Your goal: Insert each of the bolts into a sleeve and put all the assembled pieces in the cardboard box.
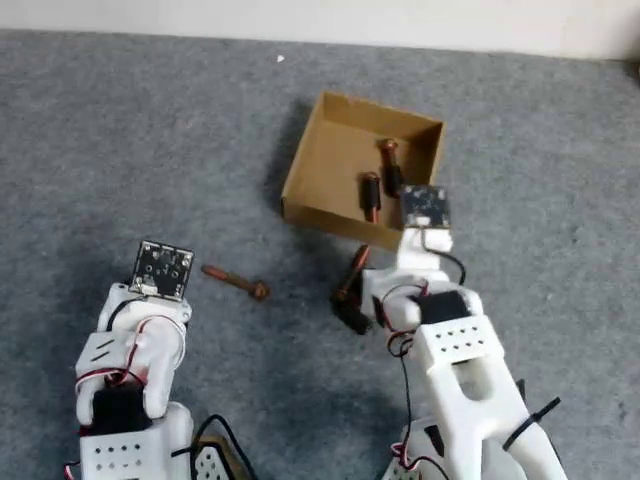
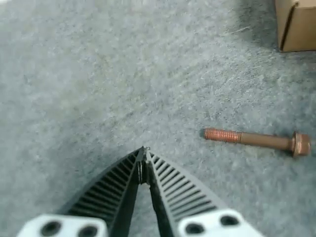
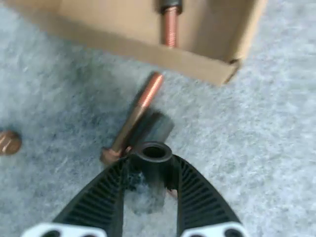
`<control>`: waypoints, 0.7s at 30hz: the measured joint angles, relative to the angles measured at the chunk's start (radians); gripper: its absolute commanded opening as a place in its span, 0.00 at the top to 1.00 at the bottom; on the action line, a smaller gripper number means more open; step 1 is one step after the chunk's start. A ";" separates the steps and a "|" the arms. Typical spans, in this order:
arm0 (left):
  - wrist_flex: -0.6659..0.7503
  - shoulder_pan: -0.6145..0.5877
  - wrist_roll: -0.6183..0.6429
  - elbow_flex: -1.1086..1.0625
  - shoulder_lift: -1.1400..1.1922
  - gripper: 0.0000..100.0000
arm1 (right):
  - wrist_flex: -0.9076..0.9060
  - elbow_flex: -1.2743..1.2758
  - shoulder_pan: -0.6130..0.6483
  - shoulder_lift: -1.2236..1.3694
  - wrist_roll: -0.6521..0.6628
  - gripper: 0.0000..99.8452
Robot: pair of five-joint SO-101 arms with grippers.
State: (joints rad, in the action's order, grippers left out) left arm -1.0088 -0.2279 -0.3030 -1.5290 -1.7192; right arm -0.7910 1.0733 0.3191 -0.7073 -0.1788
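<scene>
High view, left to right: left arm low at the left edge on grey carpet [image 1: 120, 130]; left gripper [image 2: 143, 160] just above the carpet, fingers pressed together, holding nothing.

Loose bolt [image 1: 235, 281] lies flat on the carpet near that gripper and apart from it; threaded end toward the left arm, head toward the right arm; its head also shows at the edge of the right wrist view.

Right gripper [image 3: 152, 165] sits low to the right of the loose bolt, in front of the cardboard box [image 1: 330, 218]; its fingers pinch a black sleeve [image 3: 153, 153], upright, open bore facing the wrist camera.

Second bolt [image 3: 138, 111] lies on the carpet just beside the held sleeve, head near the fingers, threaded end pointing at the box's near wall and just short of it; whether head and sleeve touch, cannot tell.

Box stands open-topped past the right gripper; two assembled pieces [image 1: 371, 196] [image 1: 389, 162] lie inside on its floor, near each other.
</scene>
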 measured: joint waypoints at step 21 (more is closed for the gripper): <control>-0.152 0.068 -0.377 0.456 0.623 0.96 | 0.000 0.000 -0.003 -0.002 0.000 0.99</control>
State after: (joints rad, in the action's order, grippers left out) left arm -1.1607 -0.1603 -0.6805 -1.0733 -1.0963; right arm -0.7910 1.0733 0.3161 -0.7089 -0.1788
